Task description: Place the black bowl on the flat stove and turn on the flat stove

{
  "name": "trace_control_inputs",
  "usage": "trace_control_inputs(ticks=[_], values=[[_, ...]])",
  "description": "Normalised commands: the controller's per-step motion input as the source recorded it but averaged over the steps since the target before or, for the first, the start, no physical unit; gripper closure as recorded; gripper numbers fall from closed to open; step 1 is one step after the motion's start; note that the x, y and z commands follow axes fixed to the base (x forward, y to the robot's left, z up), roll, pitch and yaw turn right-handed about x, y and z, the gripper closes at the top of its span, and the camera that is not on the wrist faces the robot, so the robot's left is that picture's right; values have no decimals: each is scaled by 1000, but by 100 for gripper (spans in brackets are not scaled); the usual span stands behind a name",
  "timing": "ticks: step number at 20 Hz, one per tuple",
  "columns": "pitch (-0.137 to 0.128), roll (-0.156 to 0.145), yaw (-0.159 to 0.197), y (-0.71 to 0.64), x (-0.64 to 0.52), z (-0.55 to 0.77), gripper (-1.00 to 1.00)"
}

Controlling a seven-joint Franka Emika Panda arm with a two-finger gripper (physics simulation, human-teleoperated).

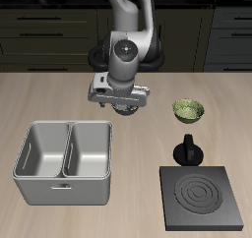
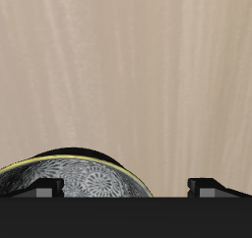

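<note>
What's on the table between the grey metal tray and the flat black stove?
Nothing; the exterior view shows only bare wooden table between the tray and the flat stove.

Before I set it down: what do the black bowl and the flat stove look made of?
The small round black bowl looks like glazed ceramic: a shiny grey-white speckled inside with a thin yellow rim. The flat black square stove looks like smooth glass or enamelled metal, a matte dark plate with pale concentric rings; which one, I cannot tell.
</note>
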Motion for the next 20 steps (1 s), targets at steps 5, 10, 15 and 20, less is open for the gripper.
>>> trace_control_inputs(ticks=[5,10,15,20], values=[[55,4,-3,-4,3,-310,-100],[56,-3,-34,-32,-51,-246,-100],[15,51,-71,-6,-114,-108,100],[-30,-2,-18,12,-110,125,100]])
